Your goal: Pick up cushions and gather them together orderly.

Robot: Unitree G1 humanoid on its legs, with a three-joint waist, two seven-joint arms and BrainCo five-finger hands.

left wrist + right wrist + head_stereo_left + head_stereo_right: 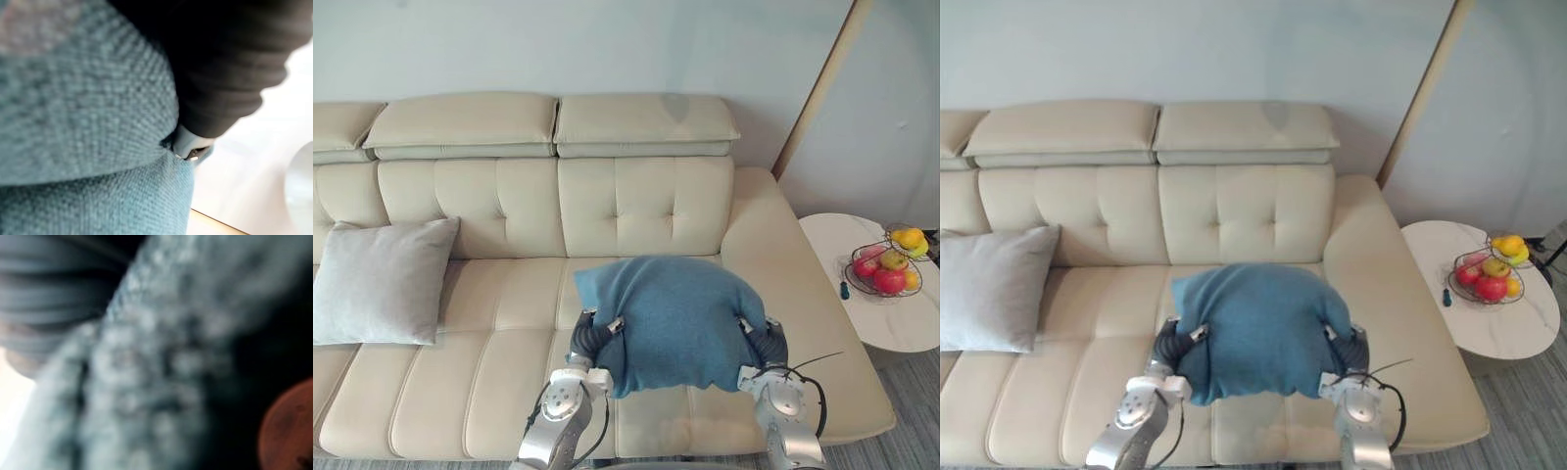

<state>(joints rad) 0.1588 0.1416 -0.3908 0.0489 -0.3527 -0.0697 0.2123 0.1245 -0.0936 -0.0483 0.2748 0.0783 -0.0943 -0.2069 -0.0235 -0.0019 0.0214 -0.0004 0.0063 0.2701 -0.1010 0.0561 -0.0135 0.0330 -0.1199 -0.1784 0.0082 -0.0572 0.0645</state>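
A blue knitted cushion (675,318) is held up over the right seat of the cream sofa (509,206), squeezed between my two hands. My left hand (594,335) presses on its left side and my right hand (766,341) on its right side, with the fingers of both in view against the cloth. In the left wrist view the blue cushion (88,98) lies right against the dark cover, and in the right wrist view the blue cushion (161,357) is just as close. A light grey cushion (382,279) leans upright against the sofa back at the far left.
Between the two cushions stretches bare sofa seat (499,313). A round white side table (891,304) stands to the right of the sofa with a wire basket of fruit (886,269) on it. A slanted wooden pole (818,88) leans by the wall.
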